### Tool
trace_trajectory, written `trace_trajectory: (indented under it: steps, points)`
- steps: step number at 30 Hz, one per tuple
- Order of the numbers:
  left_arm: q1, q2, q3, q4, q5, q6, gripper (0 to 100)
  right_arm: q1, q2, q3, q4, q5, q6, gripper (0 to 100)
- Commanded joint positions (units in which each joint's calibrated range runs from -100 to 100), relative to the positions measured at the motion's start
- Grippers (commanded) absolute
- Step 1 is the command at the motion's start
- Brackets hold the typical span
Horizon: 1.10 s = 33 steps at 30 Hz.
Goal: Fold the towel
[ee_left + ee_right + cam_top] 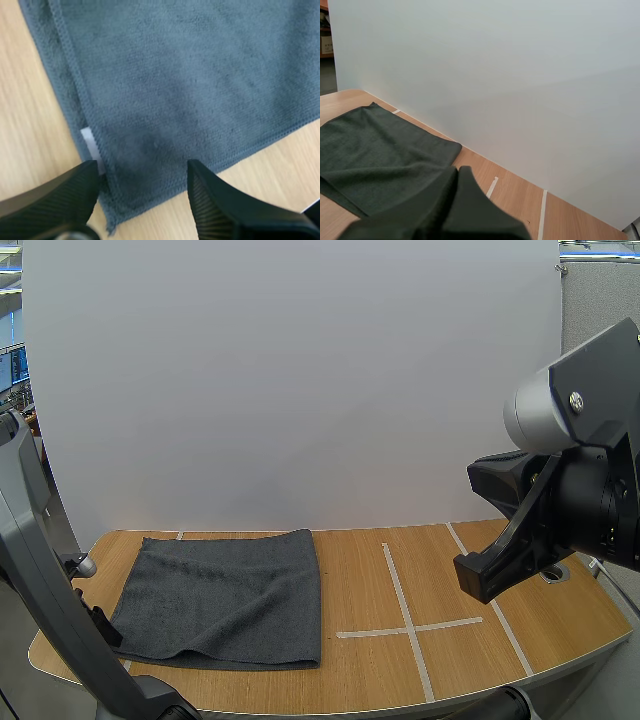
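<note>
Towel (225,600): dark grey, lying flat on the left part of the wooden table (480,660). Its far edge is near the foot of the white board (300,380) that stands along the back of the table. Its near edge stops short of the table's front rim. A second layer seems to show along the near edge, so it looks doubled over.

Left pincer (142,167): open. The two ribbed fingers (50,200) stand apart, low over one corner of the towel, with the hemmed corner lying in the gap between them. A small white label (90,145) is sewn at the towel's edge just beside one finger. Bare wood shows on both sides of this corner. In the high view the left arm (40,570) comes down at the table's left rim, beside the towel's near-left corner.

Right pincer (459,171): closed on nothing, the fingers together as one dark wedge. It is held above the table and points toward the towel's right side and the white board. In the high view the right arm (560,490) hangs raised over the right part of the table, well apart from the towel.

Surroundings: white tape lines (405,628) form a cross on the bare wood between the towel and the right arm. One more strip runs slantwise further right. The tape lies flat on the wood.
</note>
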Motion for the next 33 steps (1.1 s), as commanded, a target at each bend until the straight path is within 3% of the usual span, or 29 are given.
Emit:
trace_trajectory:
  steps: [1, 16, 24, 33]
  points:
    - [-0.67, 0.1, 0.5, -1.9, 1.1, 0.0, 83, -0.2, -0.4, 0.1, 0.2, 0.0, -0.3, 0]
    - [-0.67, 0.1, 0.8, -0.4, 1.1, -0.6, 56, -0.2, -0.4, 0.1, 0.2, 0.0, -0.3, 0]
    - [-0.59, -0.1, 0.8, 2.8, 1.1, -1.9, 0, -0.2, -0.4, 0.1, 0.2, 0.0, -0.3, 0]
    - [1.28, -0.1, 0.5, 4.2, 1.1, -1.7, 0, -0.2, -0.4, 0.1, 0.2, 0.0, -0.3, 0]
